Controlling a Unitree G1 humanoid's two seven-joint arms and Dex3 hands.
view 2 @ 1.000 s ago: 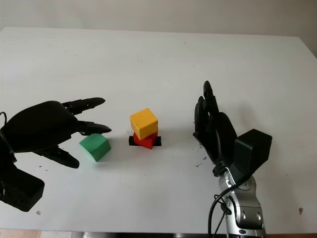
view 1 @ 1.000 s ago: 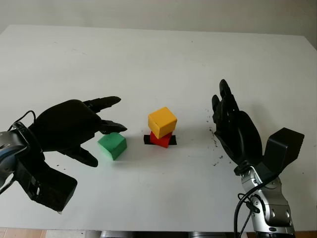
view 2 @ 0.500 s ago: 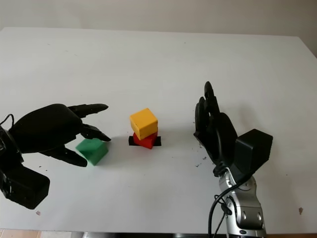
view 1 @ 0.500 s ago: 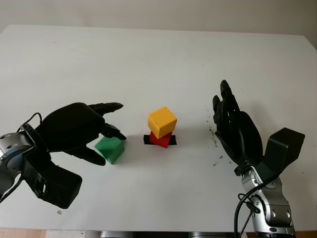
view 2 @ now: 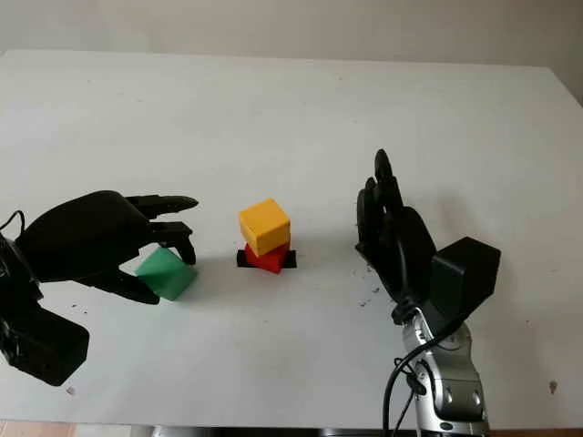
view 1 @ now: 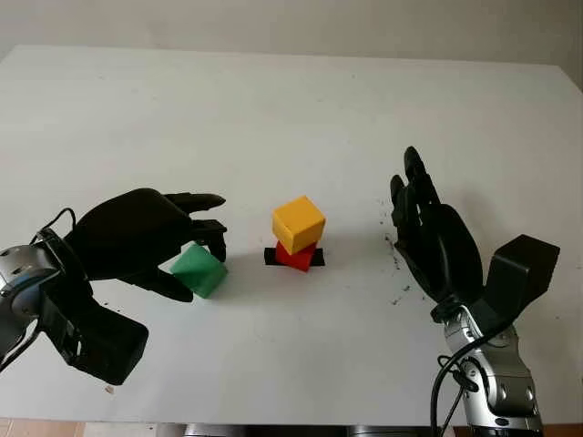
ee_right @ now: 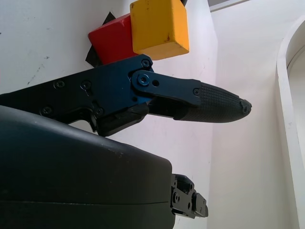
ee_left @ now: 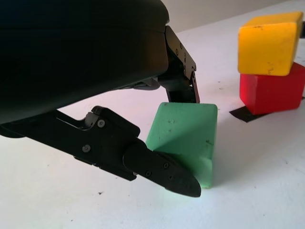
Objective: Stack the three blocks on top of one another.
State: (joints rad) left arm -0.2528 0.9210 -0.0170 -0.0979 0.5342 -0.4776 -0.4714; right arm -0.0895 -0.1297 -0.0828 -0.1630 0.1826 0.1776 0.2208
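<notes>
One green block (view 1: 199, 269), corner-tilted.

The green block (ee_left: 183, 138) between the left hand's (view 1: 137, 238) matt black fingers (ee_left: 159, 167) looks matt, faintly pitted. The yellow block (ee_left: 269, 43) is speckled; the right hand's fingertip (ee_right: 219, 102) is knurled

White table (view 1: 273, 109), small black tape patch (view 1: 271, 256) at its middle, dark specks (view 1: 399, 291) right of centre
</notes>
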